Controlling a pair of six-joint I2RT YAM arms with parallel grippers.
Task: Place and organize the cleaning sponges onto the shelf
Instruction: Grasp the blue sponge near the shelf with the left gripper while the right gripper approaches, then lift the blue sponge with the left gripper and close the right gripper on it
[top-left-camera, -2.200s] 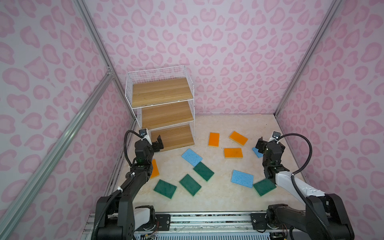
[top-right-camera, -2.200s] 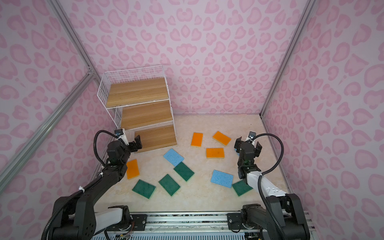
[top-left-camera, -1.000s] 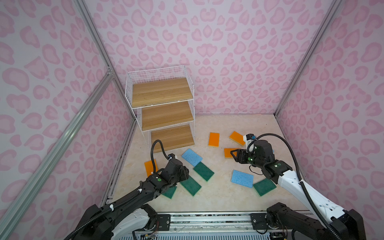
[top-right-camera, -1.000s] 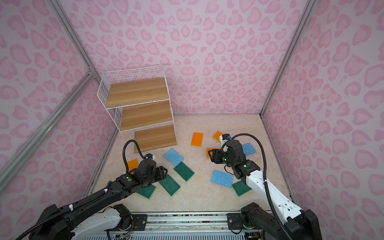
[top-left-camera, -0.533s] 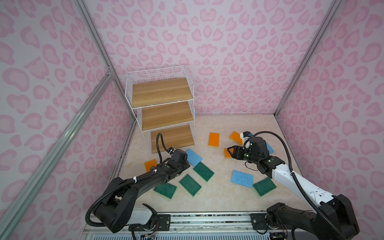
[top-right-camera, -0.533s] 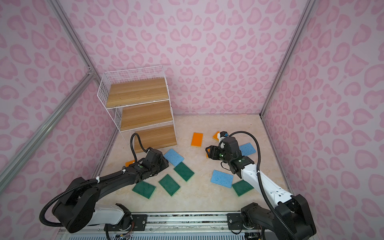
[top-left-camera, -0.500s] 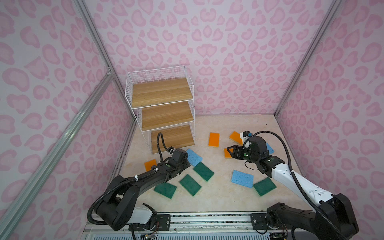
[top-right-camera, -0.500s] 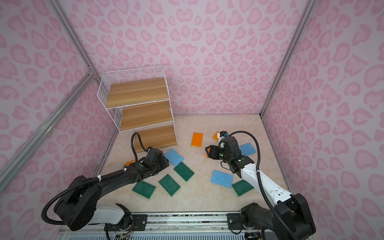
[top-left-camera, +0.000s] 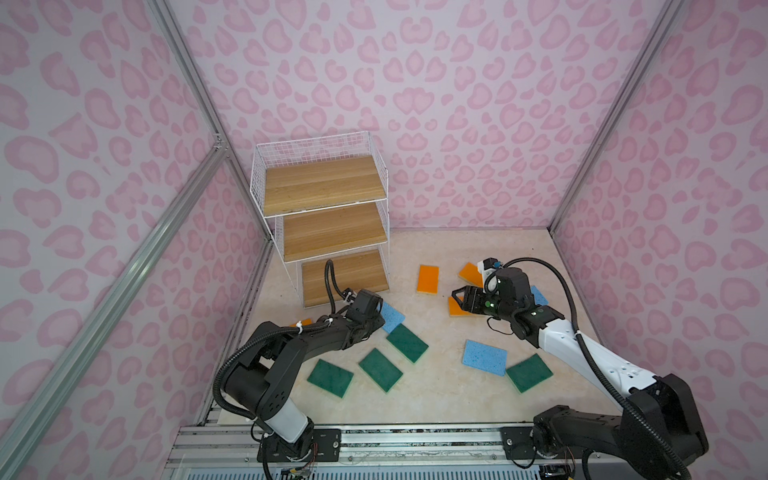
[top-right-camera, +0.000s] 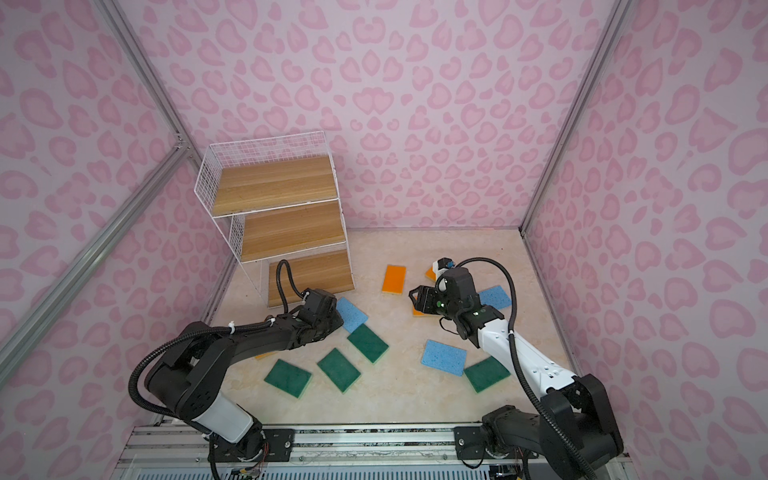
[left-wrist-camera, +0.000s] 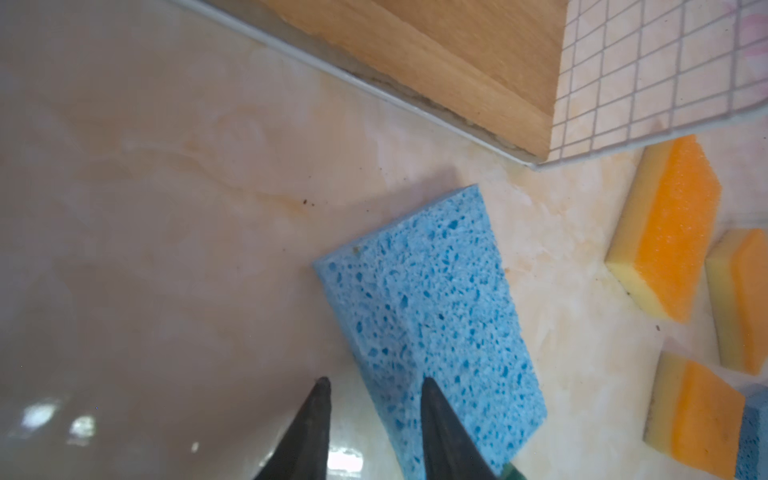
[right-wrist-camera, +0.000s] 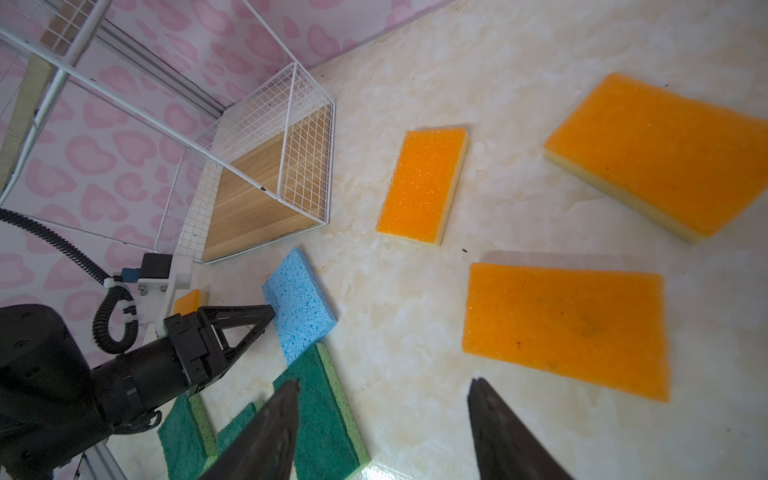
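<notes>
- L gripper (left-wrist-camera: 372, 380): parted narrowly, not clamped. Straddles a long edge of blue sponge (left-wrist-camera: 428, 299), w/ one fingertip over its top and the other over bare worktop (left-wrist-camera: 166, 249) beside it.
- Blue sponge: lies on worktop just off front-R corner of shelf's bottom board, nearer worktop's L edge than R. Green sponge (top-left-camera: 407, 343) just beside its near end; touching or not, can't tell.
- R gripper (right-wrist-camera: 385, 380): spread wide, hangs just by orange sponge (right-wrist-camera: 565, 328), not touching it.
- Orange sponge: approx mid-worktop, a bit toward R edge.
- 2nd orange sponge (right-wrist-camera: 422, 187) and 3rd orange sponge (right-wrist-camera: 665, 153): beyond it toward far edge, apart from each other.
- Shelf (top-left-camera: 320, 189): stands in far-L corner of worktop.
- Other sponges in both top views, all on worktop:
  - 2 green toward front edge
  - 1 blue + 1 green toward front-R corner
  - 1 blue partly hidden behind R arm
  - 1 orange partly hidden behind L arm by L edge
</notes>
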